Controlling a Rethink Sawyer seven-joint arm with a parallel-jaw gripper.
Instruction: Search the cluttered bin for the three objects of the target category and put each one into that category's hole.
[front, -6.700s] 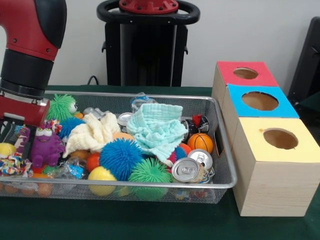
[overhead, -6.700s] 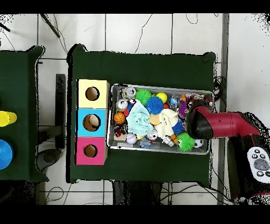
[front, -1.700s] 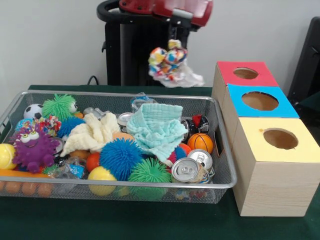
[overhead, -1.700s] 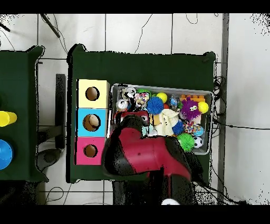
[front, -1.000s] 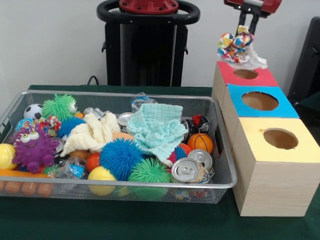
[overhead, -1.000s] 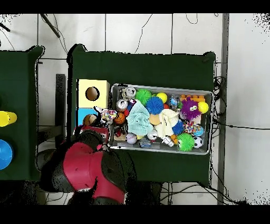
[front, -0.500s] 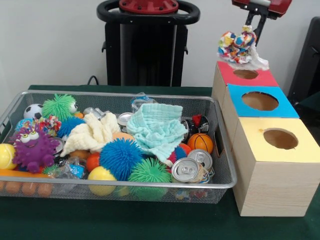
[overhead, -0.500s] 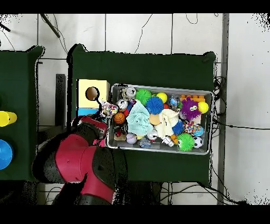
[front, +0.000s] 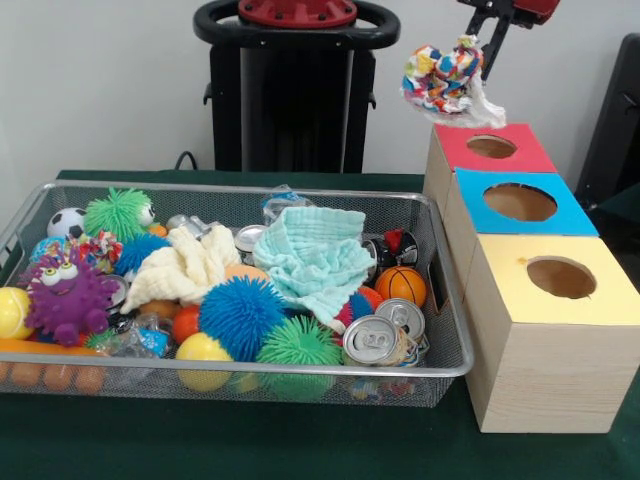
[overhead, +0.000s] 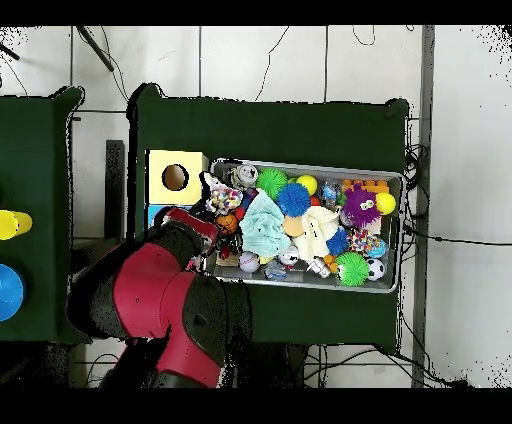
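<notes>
My gripper (front: 478, 42) is at the top right of the front view, shut on a knotted fabric bundle (front: 443, 78), white with red, blue and yellow patches. The bundle hangs high in the air, just left of the red-topped box. In the overhead view the bundle (overhead: 222, 198) sits over the bin's end nearest the boxes, beside the yellow-topped box. The yellow box's hole (front: 561, 277) is open and empty, and it also shows in the overhead view (overhead: 175, 178). A second bundle (front: 100, 248) lies at the left end of the wire bin (front: 452, 300).
Blue-topped (front: 520, 202) and red-topped (front: 492, 147) boxes stand behind the yellow one. The bin holds a mint cloth (front: 318, 255), a pale yellow cloth (front: 185, 268), spiky balls (front: 240, 315), a can (front: 370, 340) and a purple toy (front: 68, 292). The black pedestal (front: 295, 90) stands behind.
The gripper carried the bundle from the bin's left end up and across to the boxes. In the last half second it swung back left and slightly higher, off the red box toward the bin.
</notes>
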